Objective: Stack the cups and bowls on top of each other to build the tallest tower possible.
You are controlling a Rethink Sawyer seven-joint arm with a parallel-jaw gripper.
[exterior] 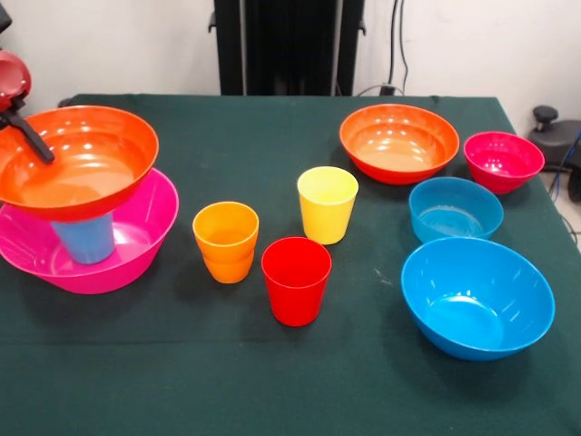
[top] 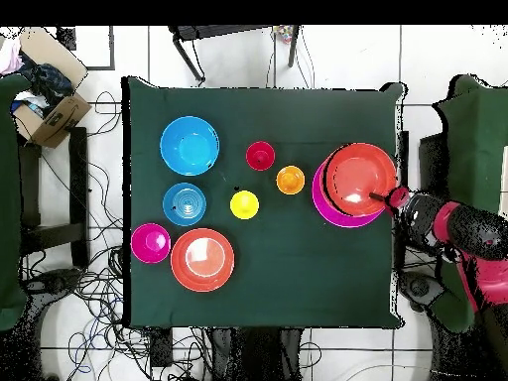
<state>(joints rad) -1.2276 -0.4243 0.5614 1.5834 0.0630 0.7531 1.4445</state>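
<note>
At the front view's left, a large pink bowl [exterior: 136, 245] holds an upright light blue cup [exterior: 86, 238], and a wide orange-red bowl [exterior: 82, 159] is held above the cup. My gripper [exterior: 27, 136] reaches over this bowl's far left rim and grips it. Overhead, the gripper [top: 390, 194] meets the bowl [top: 357, 174] above the pink bowl [top: 322, 203]. Orange [exterior: 226, 241], yellow [exterior: 327, 204] and red [exterior: 296, 280] cups stand upright mid-table. To the right sit the second orange-red bowl [exterior: 399, 143], small magenta bowl [exterior: 503, 162], small blue bowl [exterior: 455, 209] and large blue bowl [exterior: 477, 297].
The dark green table [exterior: 290, 381] ends just left of the pink bowl. The black pedestal [exterior: 289, 45] stands behind the table. Overhead, a cardboard box [top: 50, 109] and floor cables [top: 89, 288] lie beyond the table's left side.
</note>
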